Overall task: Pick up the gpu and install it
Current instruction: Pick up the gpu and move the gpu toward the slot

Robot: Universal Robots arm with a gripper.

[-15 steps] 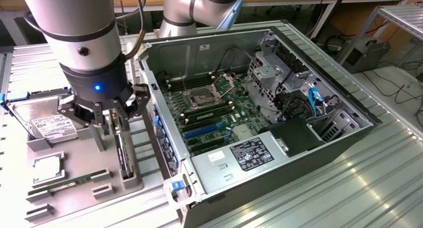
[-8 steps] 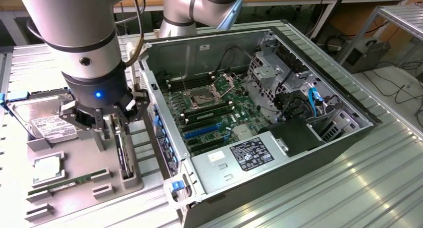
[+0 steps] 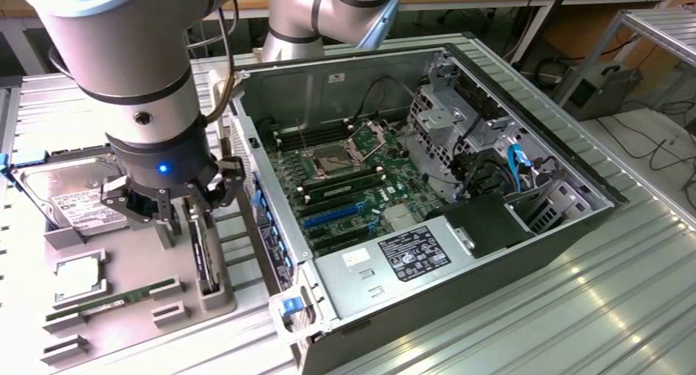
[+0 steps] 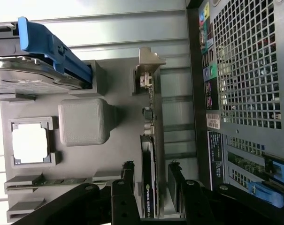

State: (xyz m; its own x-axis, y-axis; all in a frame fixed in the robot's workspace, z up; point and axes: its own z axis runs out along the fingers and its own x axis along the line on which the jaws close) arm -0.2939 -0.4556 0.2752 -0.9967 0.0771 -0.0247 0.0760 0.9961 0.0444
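Observation:
The gpu (image 3: 202, 257) is a narrow black card standing on edge in a slot of the grey parts tray (image 3: 130, 326), beside the open computer case (image 3: 566, 220). In the wrist view the gpu (image 4: 148, 159) runs lengthwise, with its metal bracket (image 4: 149, 65) at the far end. My gripper (image 3: 179, 210) is low over the card's near end and open. In the wrist view the gripper (image 4: 151, 172) straddles the card, with its dark fingers (image 4: 128, 172) standing either side and a small gap showing on each side. The blue expansion slots (image 3: 332, 218) on the motherboard are bare.
The tray also carries a hard drive (image 3: 68, 194) with blue rails, a processor (image 3: 77, 277), a green memory stick (image 3: 114, 300) and a grey block (image 4: 83, 122). The case's rear wall (image 4: 245, 70) stands close beside the tray. Cables and a drive cage (image 3: 457, 130) crowd the case's far side.

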